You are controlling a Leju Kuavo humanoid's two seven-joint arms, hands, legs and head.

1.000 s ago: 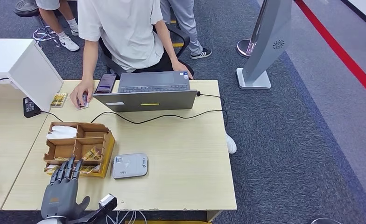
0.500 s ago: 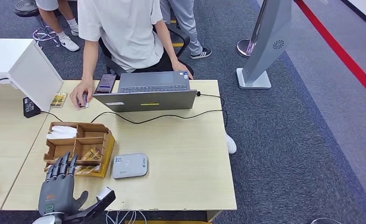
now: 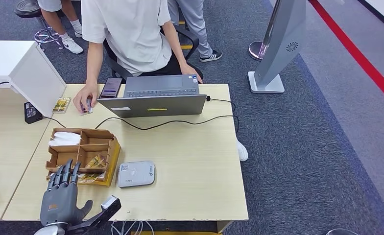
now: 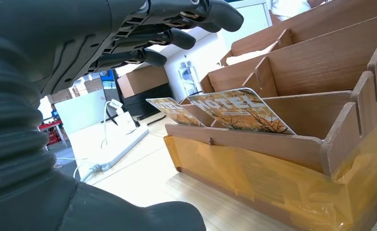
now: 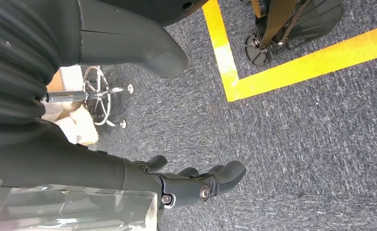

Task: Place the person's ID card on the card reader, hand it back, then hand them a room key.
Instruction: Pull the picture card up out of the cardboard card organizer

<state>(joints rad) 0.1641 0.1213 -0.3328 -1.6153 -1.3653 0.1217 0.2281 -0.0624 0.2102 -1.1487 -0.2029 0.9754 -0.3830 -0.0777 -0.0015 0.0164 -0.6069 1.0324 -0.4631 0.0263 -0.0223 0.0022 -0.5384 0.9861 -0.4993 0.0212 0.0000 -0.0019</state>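
Head view puts my left hand (image 3: 60, 198) at the desk's (image 3: 190, 161) near edge, fingers spread and empty, just short of the wooden organizer (image 3: 82, 156) holding the room key cards (image 4: 239, 110). My right hand (image 5: 191, 185) hangs over carpet, loosely curled, holding nothing. The ID card (image 3: 86, 108) lies under the person's hand (image 3: 84, 98) at the far edge; the card reader (image 3: 136, 174) is empty. I judge the ID card is already returned: next I must take a room key card.
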